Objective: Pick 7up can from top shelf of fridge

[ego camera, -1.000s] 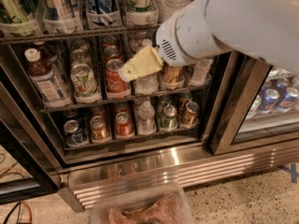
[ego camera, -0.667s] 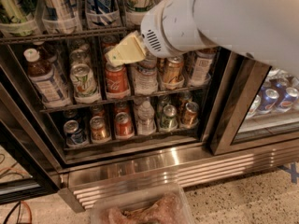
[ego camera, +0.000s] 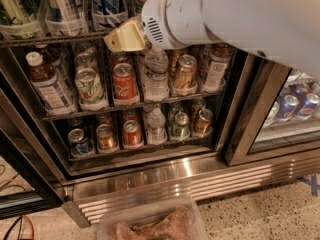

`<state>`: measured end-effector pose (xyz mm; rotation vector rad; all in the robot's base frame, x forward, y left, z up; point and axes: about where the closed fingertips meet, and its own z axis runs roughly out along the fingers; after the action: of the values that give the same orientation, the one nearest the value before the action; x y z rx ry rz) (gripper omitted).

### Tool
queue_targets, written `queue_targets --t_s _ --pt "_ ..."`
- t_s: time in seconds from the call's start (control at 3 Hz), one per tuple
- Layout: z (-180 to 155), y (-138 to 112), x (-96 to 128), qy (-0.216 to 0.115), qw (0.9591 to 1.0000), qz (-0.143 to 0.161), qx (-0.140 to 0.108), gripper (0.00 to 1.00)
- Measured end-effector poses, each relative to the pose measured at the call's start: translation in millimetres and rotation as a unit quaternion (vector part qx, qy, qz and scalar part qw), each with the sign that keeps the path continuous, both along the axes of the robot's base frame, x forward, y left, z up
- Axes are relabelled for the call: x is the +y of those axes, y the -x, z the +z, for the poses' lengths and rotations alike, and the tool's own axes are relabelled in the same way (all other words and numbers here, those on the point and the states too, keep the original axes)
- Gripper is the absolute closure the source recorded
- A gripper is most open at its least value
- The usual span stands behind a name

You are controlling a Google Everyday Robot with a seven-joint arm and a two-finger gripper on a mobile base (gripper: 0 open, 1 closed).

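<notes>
Change: the gripper [ego camera: 122,36] has risen and shifted left; it was level with the middle-rack cans and is now at the front rail of the top shelf [ego camera: 55,38].
Gripper state: cannot tell; only a tan block shows at the end of the white arm.
7up can [ego camera: 64,9]: judged to be the silver-white can in a clear tray on the top shelf, just left of the gripper; the label is hard to read.
Step in hand: approach, nothing held.
Next move: lift clear of the rail, then reach left and inward to the can.
Obstacles: the rail; the blue-and-white striped can [ego camera: 107,4] just above the gripper.
Lookalike: a white-and-green can [ego camera: 90,86] below the rail, beside the red cola can [ego camera: 124,81].
Fridge [ego camera: 175,184]: steel base grille beneath the racks.
</notes>
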<state>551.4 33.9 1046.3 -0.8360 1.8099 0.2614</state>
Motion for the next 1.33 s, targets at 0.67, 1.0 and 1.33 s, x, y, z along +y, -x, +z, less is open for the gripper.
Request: queue_targets --t_s 0.67,1.0,1.33 --pt "3.1 -5.9 -15.9 0.017 0.9979 -0.057 -0.026 0.26" --pt "-1.3 -11.1 -16.2 0.032 0.9955 -0.087 -0.019 0.3" --pt "-2.9 -24.4 -16.3 0.038 0.9917 -0.121 -0.016 0.3"
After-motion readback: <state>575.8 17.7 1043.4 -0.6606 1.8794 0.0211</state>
